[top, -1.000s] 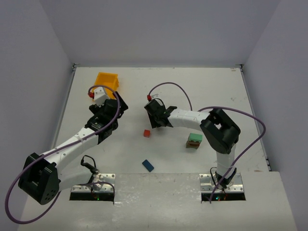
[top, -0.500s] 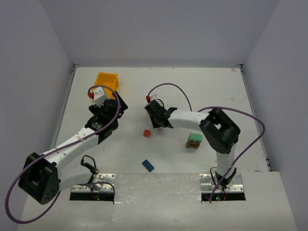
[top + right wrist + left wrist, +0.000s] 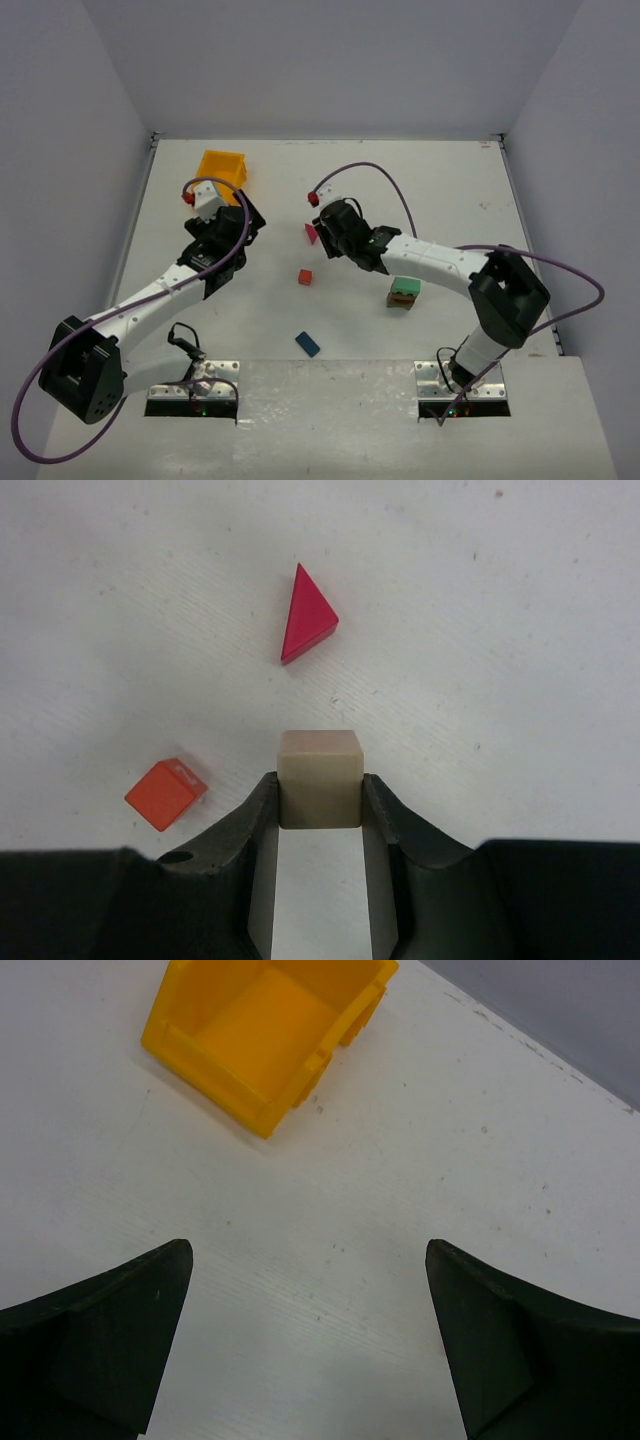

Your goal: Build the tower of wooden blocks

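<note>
My right gripper is shut on a cream wood block, held just above the table. Ahead of it lies a magenta triangular prism, and a red cube sits to its left. In the top view the right gripper is mid-table. The tower, a green block on a brown one, stands to its lower right. A blue block lies near the front edge. My left gripper hangs open over bare table, nothing between its fingers.
A yellow-orange plastic bin stands at the back left, just beyond the left gripper, with nothing visible inside. Purple cables loop off both arms. Grey walls close in the table on three sides.
The right gripper closed on the cream block and lifted it, uncovering the magenta prism; its elbow swung out to the right. The left arm has not moved.
</note>
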